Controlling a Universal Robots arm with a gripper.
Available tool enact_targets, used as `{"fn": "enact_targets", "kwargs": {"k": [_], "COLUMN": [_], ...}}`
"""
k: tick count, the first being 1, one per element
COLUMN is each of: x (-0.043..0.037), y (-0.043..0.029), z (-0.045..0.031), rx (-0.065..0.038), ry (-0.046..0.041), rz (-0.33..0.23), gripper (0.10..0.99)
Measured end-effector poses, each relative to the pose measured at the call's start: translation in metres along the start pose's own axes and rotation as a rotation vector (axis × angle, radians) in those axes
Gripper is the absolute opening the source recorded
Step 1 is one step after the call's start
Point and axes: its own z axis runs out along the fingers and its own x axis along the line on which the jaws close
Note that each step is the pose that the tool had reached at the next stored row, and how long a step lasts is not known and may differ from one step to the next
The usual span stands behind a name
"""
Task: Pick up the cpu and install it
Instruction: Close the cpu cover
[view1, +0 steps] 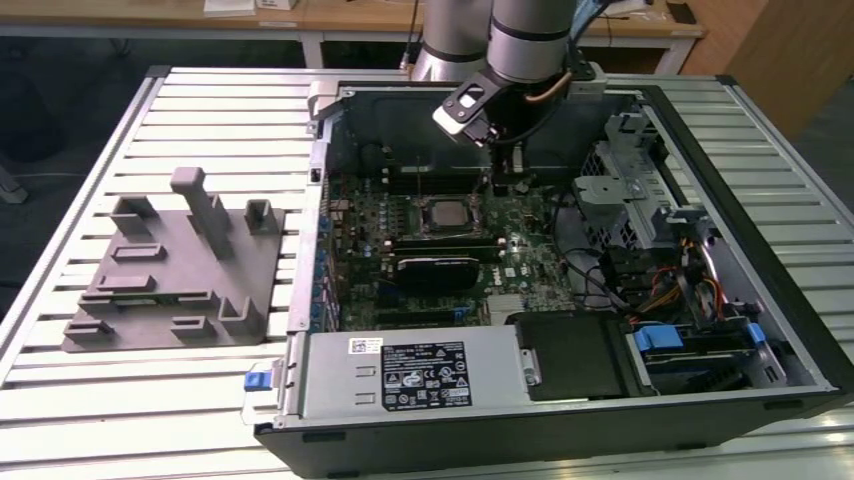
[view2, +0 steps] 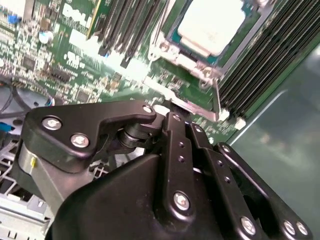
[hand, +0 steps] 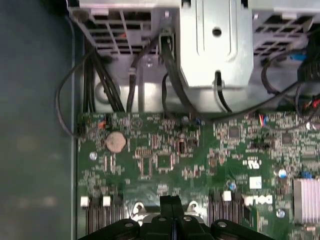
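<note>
One arm, one gripper clenched on nothing, one cpu lying in its socket.

In the exterior view one open computer case (view1: 534, 440) lies on one slatted table (view1: 134, 400), with one grey fixture (view1: 160, 270) on the slats at the exterior view's left; the single cpu (view1: 441, 213) sits flat in the socket of the motherboard (view1: 527, 255), one black finned module (view1: 437, 270) just beside it; the one arm (view1: 527, 40) reaches down into the case and its gripper (view1: 503, 187) hangs just beside the socket, on the exterior view's right. In the second wrist view the cpu (view2: 212, 27) shows its pale metal top inside the socket frame; the gripper (view2: 172, 116) is near the frame's edge, apart from the chip. In the first wrist view the gripper's two fingers (hand: 167, 202) are pressed together, nothing between them; the board carries one round coin cell (hand: 116, 142) and one silver heat sink (hand: 306, 200).
</note>
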Motion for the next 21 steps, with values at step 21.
{"fn": "enact_targets", "kwargs": {"k": [21], "x": [-0.0012], "y": [-0.0474], "z": [0.0005], "rx": [0.000], "ry": [0.0000], "rz": [0.000], "gripper": [0.106]}}
